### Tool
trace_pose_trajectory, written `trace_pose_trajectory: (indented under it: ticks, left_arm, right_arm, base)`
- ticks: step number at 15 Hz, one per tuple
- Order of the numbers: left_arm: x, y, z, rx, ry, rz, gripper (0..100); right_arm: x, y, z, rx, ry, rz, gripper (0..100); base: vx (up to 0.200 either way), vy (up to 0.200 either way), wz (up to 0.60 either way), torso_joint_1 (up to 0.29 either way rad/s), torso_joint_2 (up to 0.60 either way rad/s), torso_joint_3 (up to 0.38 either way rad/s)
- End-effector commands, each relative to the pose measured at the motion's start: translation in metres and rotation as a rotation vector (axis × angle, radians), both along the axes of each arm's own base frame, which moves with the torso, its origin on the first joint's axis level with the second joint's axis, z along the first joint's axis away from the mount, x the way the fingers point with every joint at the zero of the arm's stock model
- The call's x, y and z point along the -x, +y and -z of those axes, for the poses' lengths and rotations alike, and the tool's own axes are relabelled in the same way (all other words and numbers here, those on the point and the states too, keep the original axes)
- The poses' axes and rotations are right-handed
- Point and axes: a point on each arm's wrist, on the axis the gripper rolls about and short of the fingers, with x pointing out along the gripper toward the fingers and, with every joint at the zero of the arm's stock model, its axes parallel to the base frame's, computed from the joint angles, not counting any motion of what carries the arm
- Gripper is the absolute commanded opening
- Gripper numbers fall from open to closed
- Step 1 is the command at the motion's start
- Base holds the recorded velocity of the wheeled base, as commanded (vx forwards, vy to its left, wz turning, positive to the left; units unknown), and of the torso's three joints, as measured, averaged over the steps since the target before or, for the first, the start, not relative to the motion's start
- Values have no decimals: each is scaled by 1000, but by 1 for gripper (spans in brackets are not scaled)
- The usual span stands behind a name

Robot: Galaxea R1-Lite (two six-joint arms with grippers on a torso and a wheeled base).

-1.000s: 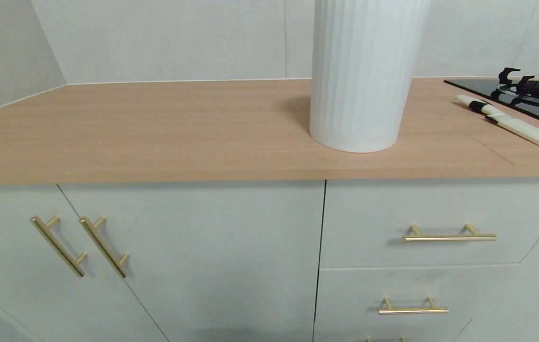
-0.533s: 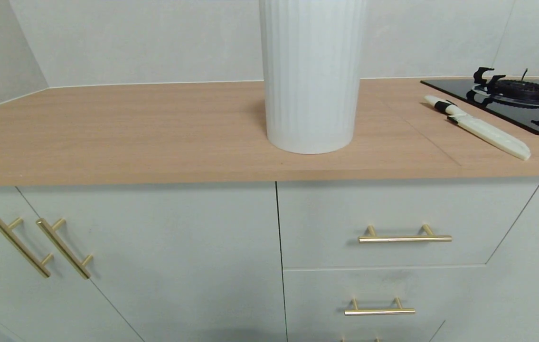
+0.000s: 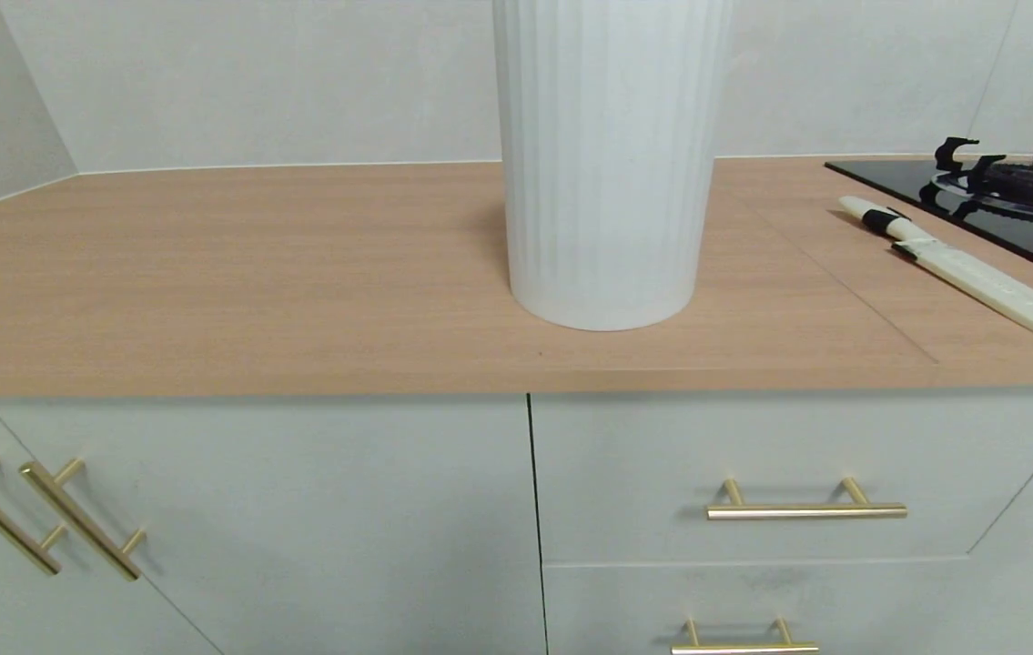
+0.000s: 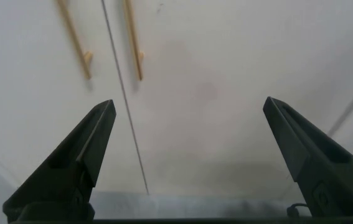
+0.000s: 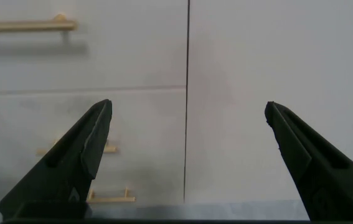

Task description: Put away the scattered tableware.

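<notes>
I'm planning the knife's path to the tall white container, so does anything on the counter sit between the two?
Nothing visible does. The knife lies to the right of the white ribbed container, apart from it, with only bare countertop between. The stove sits behind the knife, off that line.

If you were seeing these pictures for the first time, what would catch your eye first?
A tall white ribbed container stands mid-counter near the front edge. To its right a cream knife lies on the wooden counter beside the black hob.
</notes>
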Motion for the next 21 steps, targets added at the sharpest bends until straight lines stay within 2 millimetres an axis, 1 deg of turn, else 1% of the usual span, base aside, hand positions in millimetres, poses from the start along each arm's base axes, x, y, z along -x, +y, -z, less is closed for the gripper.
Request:
trace_pose_trajectory:
  ticks: [1,7,11,21]
  left_arm:
    - [0,0,0,0,0,-1,100]
    - [0,0,0,0,0,-1,100]
    - [0,0,0,0,0,-1,100]
    - [0,0,0,0,0,-1,100]
  right_arm:
    - [0,0,0,0,3,0,100]
    - [0,0,0,0,3,0,100]
    - [0,0,0,2,3,0,100]
    - [0,0,0,2,3,-2,100]
  base:
    - [0,0,0,0,0,0]
    - [0,0,0,0,0,0]
    - [0,0,0,73,-235,-260]
    - [0,0,0,153,-485,-299]
